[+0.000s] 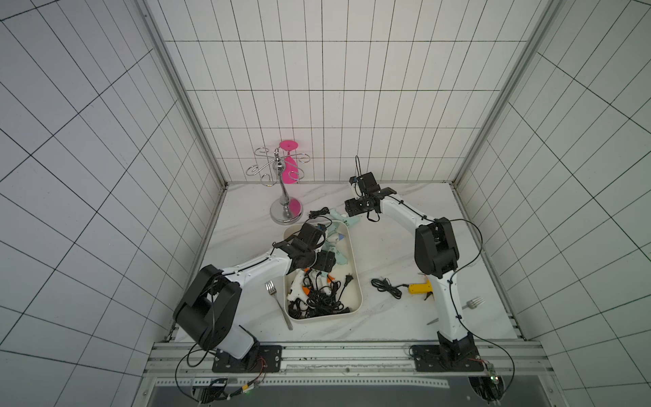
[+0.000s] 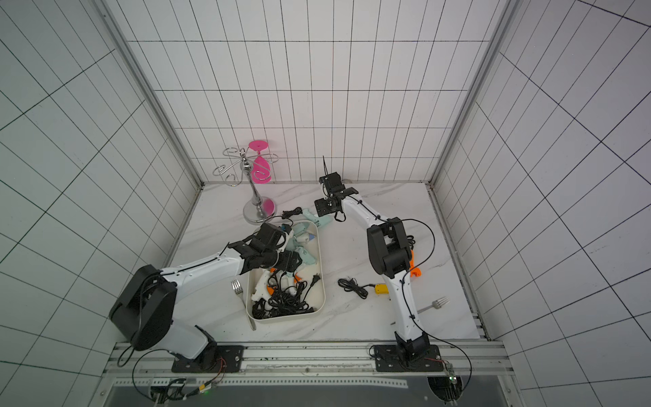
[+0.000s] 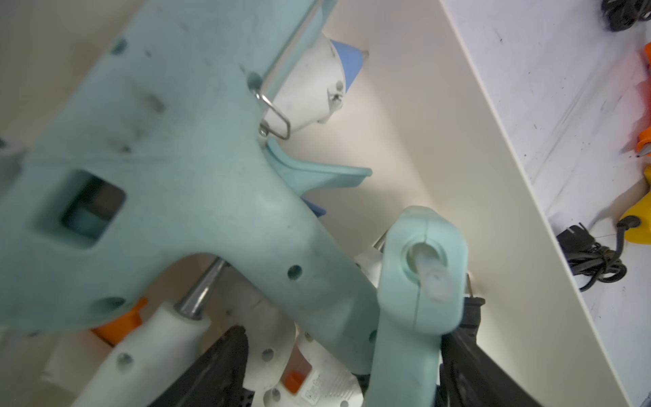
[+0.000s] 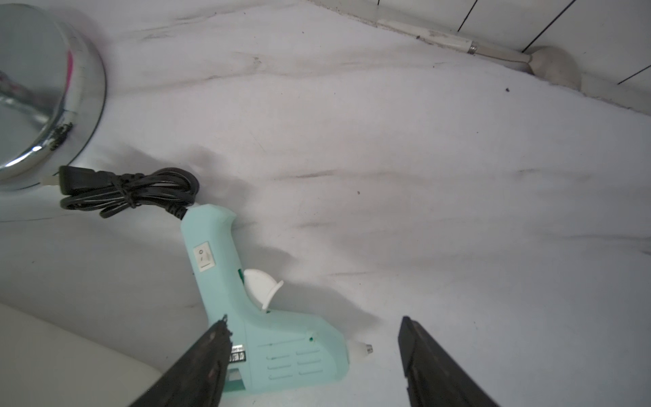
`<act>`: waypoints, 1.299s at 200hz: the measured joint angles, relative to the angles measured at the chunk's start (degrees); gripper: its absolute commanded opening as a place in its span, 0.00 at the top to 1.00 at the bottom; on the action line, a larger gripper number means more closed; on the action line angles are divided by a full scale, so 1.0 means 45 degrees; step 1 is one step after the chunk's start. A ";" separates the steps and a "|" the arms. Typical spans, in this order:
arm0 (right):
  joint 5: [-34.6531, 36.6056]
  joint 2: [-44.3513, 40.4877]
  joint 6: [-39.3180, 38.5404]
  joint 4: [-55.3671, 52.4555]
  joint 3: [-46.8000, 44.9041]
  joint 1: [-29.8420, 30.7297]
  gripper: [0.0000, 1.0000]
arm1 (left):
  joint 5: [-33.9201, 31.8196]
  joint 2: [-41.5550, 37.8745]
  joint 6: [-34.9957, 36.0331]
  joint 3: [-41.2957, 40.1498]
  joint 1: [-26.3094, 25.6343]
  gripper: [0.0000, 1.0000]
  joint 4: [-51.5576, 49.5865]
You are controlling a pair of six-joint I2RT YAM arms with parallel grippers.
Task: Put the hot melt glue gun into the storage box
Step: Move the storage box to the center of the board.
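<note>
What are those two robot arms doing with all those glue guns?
They are tidying glue guns into the white box. The left gripper is down inside the box, open around a mint glue gun on the pile there. The right gripper hangs open over a second mint glue gun lying on the table by the box's far end. A yellow glue gun also waits on the table.
</note>
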 measured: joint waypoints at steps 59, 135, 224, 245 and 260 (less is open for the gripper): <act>0.0520 0.0316 -0.0257 -0.0646 -0.0092 0.0602 0.21 | -0.0287 0.0335 -0.0330 0.0223 -0.0102 0.16 -0.1239; 0.1297 -0.0957 0.0772 -0.1253 -0.2239 0.0539 0.21 | -0.0539 0.0879 -0.0733 0.1039 0.0505 0.16 -0.3041; 0.2064 -0.3167 0.1530 -0.1909 -0.5124 -0.1792 0.19 | -0.0272 0.0947 -0.0894 0.1224 0.1073 0.16 -0.3740; 0.2152 -0.3701 0.1525 -0.2346 -0.5328 -0.1846 0.17 | -0.0447 0.1088 -0.0845 0.1511 0.0884 0.16 -0.4080; 0.2142 -0.4148 0.1569 -0.2380 -0.5299 -0.1564 0.16 | -0.0554 0.1093 -0.0831 0.1690 0.0617 0.15 -0.4478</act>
